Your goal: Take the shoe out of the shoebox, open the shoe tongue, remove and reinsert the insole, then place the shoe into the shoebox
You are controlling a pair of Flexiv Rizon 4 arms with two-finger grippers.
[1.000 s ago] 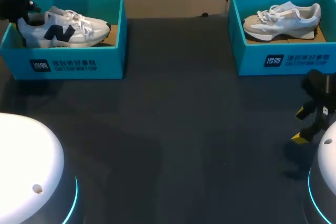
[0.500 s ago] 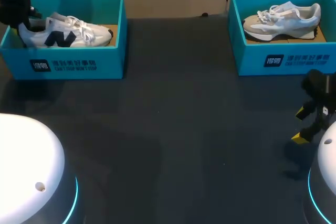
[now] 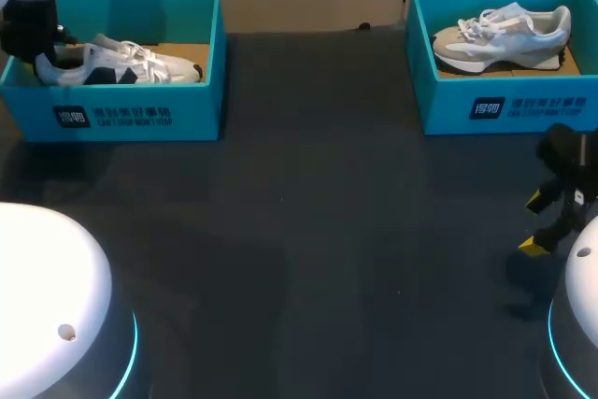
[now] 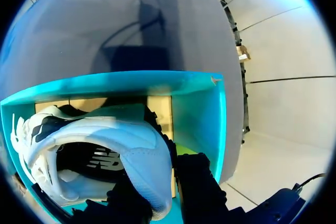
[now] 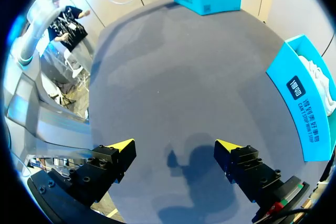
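Item 1, left arm (image 3: 26,7): it comes in at the far left corner of the table (image 3: 308,231) and reaches down into the left shoebox (image 3: 140,114).

Item 2, left gripper (image 4: 157,195): in the left wrist view I see its two dark fingers (image 4: 199,192) clamped on the heel collar of the white shoe (image 4: 105,140), one on each side. The yellow tips are hidden.

Item 3, white shoe (image 3: 121,63): it has a dark letter on its side and sits low inside the left shoebox, heel at my gripper, toe pointing toward the table's middle. I see brown cardboard behind it. I cannot tell whether the sole rests flat on the box floor.

Item 4, right gripper (image 3: 534,223): it hangs above bare table at the near right, fingers spread wide, nothing between them. The right wrist view shows the same gripper (image 5: 174,148) with its shadow on the tabletop just ahead.

Item 5, right shoebox (image 3: 505,105): teal, at the far right, well apart from the left one. A second pale shoe (image 3: 505,35) lies inside it, toe toward the middle.
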